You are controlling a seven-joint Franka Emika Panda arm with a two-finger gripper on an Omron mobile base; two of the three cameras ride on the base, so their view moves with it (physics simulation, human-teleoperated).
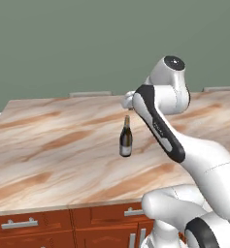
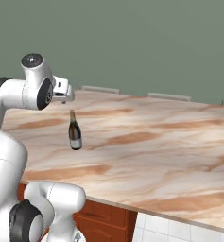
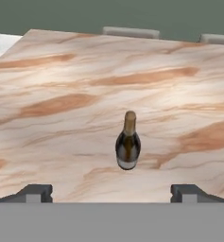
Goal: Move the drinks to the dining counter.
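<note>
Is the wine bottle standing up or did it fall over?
Standing up. The wine bottle sits on its base on the dining counter with its gold neck pointing straight up, and the open gripper is not touching it.

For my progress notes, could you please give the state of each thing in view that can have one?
wine bottle: upright on the dining counter, apart from the gripper, not held.
gripper: open, jaws wide, empty, above and on the robot's side of the bottle.
dining counter: drawers and cabinet doors along its front shut.
</note>
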